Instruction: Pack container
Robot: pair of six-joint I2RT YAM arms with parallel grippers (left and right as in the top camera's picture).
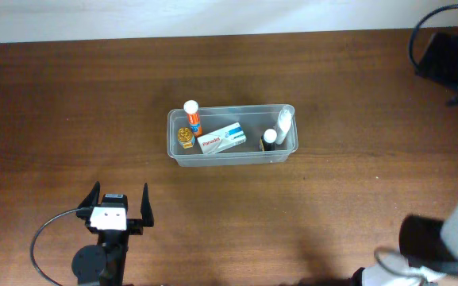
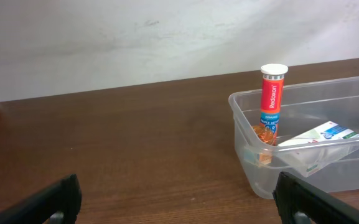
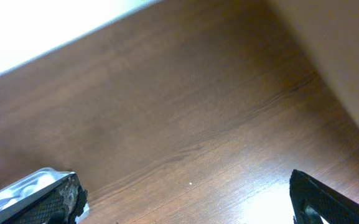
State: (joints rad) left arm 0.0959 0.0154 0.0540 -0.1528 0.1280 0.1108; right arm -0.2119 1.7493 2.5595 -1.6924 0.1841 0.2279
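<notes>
The clear plastic container stands mid-table. Inside it are an upright orange tube with a white cap, a small orange-lidded jar, a white box, a white bottle and a white-capped dark bottle. My left gripper is open near the front left, pointing toward the container and well short of it. In the left wrist view the container sits ahead to the right, with the orange tube and the box visible, and the left gripper holds nothing. My right gripper is open over bare wood.
The right arm reaches along the table's right edge. Its black gripper, with green lights and a cable, is at the back right. A pale wall runs along the table's far edge.
</notes>
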